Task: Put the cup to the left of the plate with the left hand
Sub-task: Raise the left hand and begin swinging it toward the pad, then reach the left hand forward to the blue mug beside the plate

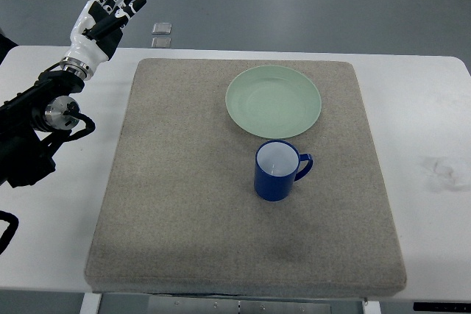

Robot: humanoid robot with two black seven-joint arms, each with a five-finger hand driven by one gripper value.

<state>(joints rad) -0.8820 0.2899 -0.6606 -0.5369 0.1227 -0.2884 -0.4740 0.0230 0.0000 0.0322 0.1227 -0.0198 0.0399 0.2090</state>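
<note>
Nearby, plate (273, 101) (perhaps touching) crowds upright cup (277, 170).

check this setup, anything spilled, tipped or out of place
Nothing spilled or tipped. The blue cup stands upright on the grey mat, just below the green plate, not yet to its left. A faint smudge marks the white table at right.

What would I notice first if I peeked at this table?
Probably the bright blue cup standing upright in the middle of the grey mat, with a pale green plate just behind it. Then the robot's left hand, raised at the far left corner with its fingers spread, holding nothing.
</note>
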